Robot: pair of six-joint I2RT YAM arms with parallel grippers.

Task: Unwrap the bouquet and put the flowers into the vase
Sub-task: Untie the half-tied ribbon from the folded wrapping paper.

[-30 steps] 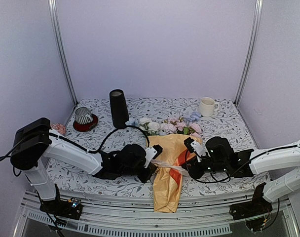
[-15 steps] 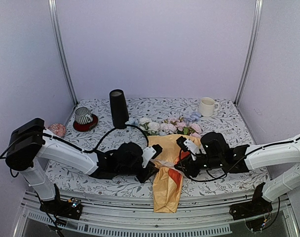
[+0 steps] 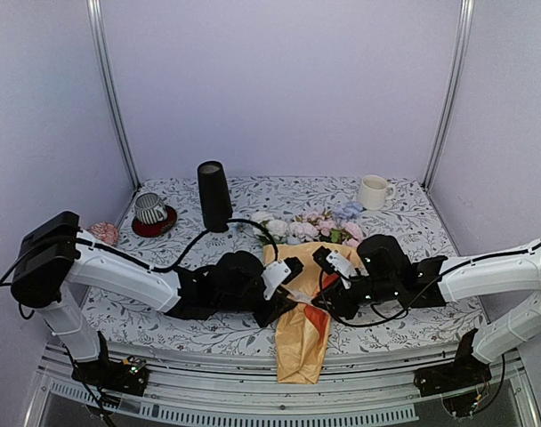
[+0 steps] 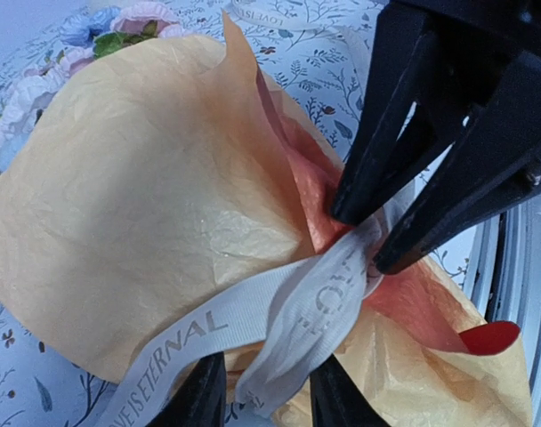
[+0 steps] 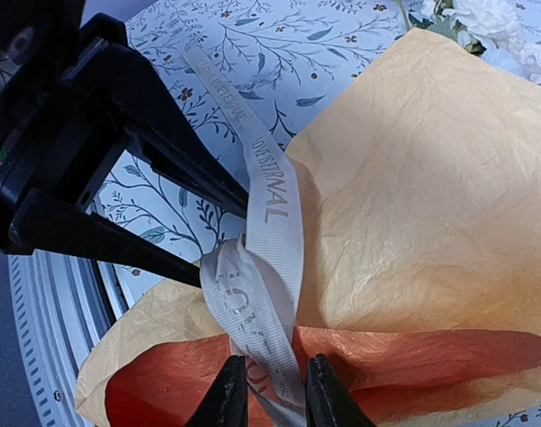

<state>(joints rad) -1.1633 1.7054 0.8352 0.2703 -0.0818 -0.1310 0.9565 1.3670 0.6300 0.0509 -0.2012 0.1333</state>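
The bouquet (image 3: 302, 267) lies in the middle of the table, its tan paper cone with an orange inner sheet pointing toward the near edge. Its flowers (image 3: 308, 226) fan out at the far end. A cream ribbon (image 4: 313, 307) crosses the paper, knotted loosely. My left gripper (image 3: 283, 290) comes in from the left and my right gripper (image 3: 327, 286) from the right, tips nearly meeting at the knot. The left gripper (image 4: 266, 396) stands open with a ribbon end between its fingers. Open too, the right gripper (image 5: 270, 396) straddles the ribbon (image 5: 263, 302). The black vase (image 3: 213, 196) stands upright at the back left.
A striped cup on a red saucer (image 3: 151, 212) sits left of the vase, and a pink object (image 3: 104, 233) lies by the left wall. At the back right stands a white mug (image 3: 373, 191). The bouquet's narrow tail (image 3: 297, 356) overhangs the table's front edge.
Both grippers have gone from shut to open around the ribbon. Both arms have edged inward toward the knot, and the paper has kept about the same width.
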